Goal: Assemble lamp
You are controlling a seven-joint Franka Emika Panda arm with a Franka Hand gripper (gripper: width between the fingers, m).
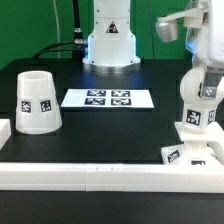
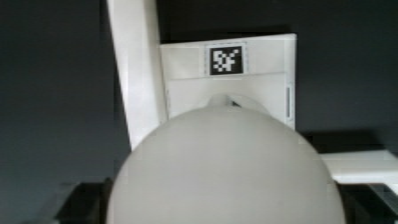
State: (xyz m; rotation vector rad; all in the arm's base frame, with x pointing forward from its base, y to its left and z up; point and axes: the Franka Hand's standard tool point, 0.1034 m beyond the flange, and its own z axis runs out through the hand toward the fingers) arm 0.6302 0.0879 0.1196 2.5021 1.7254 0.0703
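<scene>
The rounded white bulb [image 1: 198, 98] stands upright at the exterior view's right. Its tagged neck points down onto the flat square base [image 1: 192, 148], which lies against the front rail. I cannot tell whether the neck is seated. My gripper [image 1: 208, 78] is shut on the bulb's round body from above. In the wrist view the bulb [image 2: 222, 160] fills the middle, with the base [image 2: 228, 62] and its tag beyond it and dark fingers [image 2: 71, 205] at either side. The tapered shade [image 1: 37, 103] stands mouth down at the exterior view's left, well apart.
The marker board [image 1: 108, 98] lies flat mid-table. A long white rail [image 1: 100, 176] runs along the front edge and shows in the wrist view [image 2: 132, 70] beside the base. The arm's pedestal [image 1: 110, 45] stands at the back.
</scene>
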